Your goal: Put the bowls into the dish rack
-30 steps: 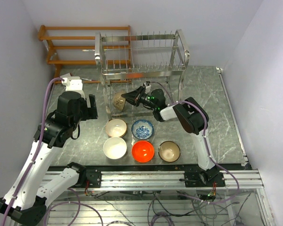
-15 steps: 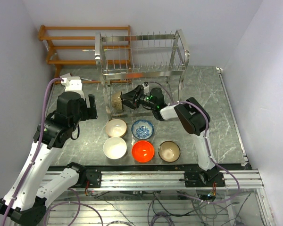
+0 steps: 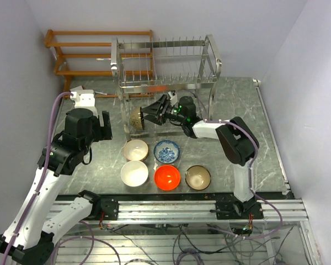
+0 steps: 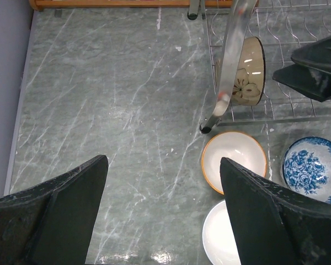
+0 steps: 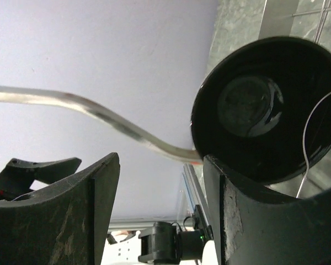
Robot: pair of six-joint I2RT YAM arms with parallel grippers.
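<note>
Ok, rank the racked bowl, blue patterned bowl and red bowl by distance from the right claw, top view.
1. Racked bowl, just left of the right claw.
2. Blue patterned bowl, on the table.
3. Red bowl, near-edge row, farthest.

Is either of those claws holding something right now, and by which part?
Nothing is held. The left gripper is open above the table. The right gripper is open too, just clear of the bowl standing on edge in the dish rack.

Robot lab: alu rail [image 3: 171,208], loose cabling [image 3: 174,243]
</note>
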